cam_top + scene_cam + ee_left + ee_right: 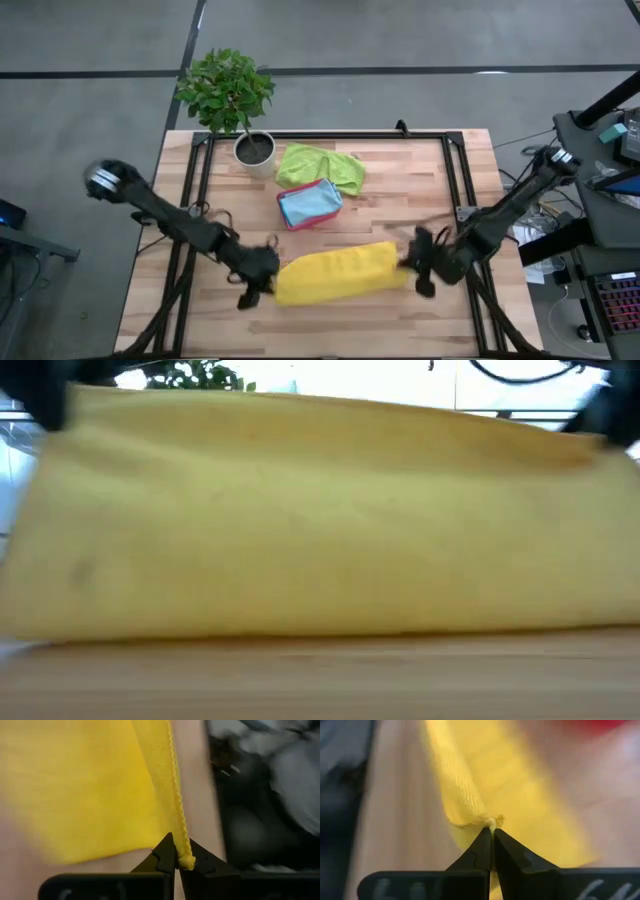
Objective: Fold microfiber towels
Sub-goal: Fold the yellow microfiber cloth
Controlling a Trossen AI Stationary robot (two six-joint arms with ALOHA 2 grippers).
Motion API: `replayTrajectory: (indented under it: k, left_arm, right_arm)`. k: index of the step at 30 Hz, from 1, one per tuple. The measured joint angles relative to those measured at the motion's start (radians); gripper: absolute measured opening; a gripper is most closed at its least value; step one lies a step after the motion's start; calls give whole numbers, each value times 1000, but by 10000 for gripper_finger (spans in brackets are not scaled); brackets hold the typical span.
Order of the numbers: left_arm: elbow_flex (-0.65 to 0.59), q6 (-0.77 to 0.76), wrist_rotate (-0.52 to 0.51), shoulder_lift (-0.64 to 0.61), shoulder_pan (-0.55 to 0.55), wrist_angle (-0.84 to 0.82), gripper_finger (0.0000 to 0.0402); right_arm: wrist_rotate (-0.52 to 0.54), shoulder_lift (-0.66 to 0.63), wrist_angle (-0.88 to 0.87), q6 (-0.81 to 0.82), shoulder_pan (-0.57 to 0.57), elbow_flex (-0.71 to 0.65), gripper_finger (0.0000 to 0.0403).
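Observation:
A yellow towel [338, 272] is stretched across the table's near middle between my two grippers; it fills the low view [320, 520]. My left gripper [262, 272] is shut on its left end, my right gripper [412, 262] on its right end. A lime green towel [322, 168] lies crumpled at the far middle. A light teal-blue towel [310, 203] sits on a folded pink towel [287, 217] beside it. My left gripper pinches the towel's stitched edge at a corner [184, 856] between its two fingertips, coming slanted down from the table's left. The edge runs taut away from the fingers. My right gripper pinches a bunched corner of the towel [490, 822] between its two fingertips, coming slanted down from the table's right. The cloth spreads away from the fingers, its lower part near the table.
A potted plant [240, 110] stands at the far left. Black frame rails [200, 180] run along the table's left, far and right sides. Bare wood shows along the near edge [330, 330].

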Motion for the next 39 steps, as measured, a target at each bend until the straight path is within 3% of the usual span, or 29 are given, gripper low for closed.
replayTrajectory:
  k: [3,6,13,21,23,27,32,35,39]
  left_arm:
    - [40,38,-128,-145,49,-176,0]
    - [54,100,-190,-283,90,-235,0]
    - [55,295,-244,-495,139,-226,0]
    - [54,396,-257,-532,148,-220,0]
    - [46,358,-237,-514,141,-221,0]
    - [19,270,-205,-443,94,-205,0]
    - [-32,220,-161,-266,11,61,0]
    - [-40,185,-90,-140,-42,220,0]
    - [-40,86,-72,21,-95,344,0]
  right_arm:
    - [232,-140,-75,-64,-3,14,8]
    - [324,-260,-46,-178,-2,21,8]
    - [391,-383,91,-433,-3,22,8]
    - [387,-367,206,-581,-3,22,8]
    - [357,-354,175,-523,1,22,8]
    - [173,-297,141,-388,2,17,8]
    - [-64,-172,143,-206,26,14,8]
    - [-152,-82,150,-105,57,14,8]
    - [-225,30,154,50,98,17,8]
